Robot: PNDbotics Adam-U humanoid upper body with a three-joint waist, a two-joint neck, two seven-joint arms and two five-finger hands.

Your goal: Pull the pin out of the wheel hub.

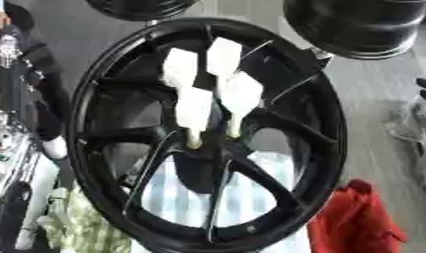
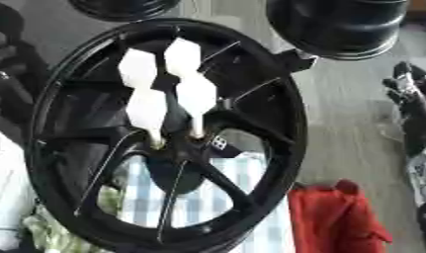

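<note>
Four white pins stand in the middle of a big black wheel that fills most of the view, tilted so its rim runs from twelve o'clock round to six. Each pin has a broad white head and a thin pale stem; the lower two, one pin and its neighbour, reach down with their tips at the hub, at the centre of the spokes. The other two heads sit above them toward twelve o'clock, close together. Through the gaps between the spokes a blue-and-white striped cloth shows at six o'clock. A red cloth lies at four o'clock, just beside the rim. Two more black wheels sit at twelve and one o'clock. The right hand shows at three o'clock in the right eye view, well apart from the wheel; whether its fingers are spread or curled I cannot tell. The left arm comes in at nine o'clock, and its hand is in view beside the rim.
</note>
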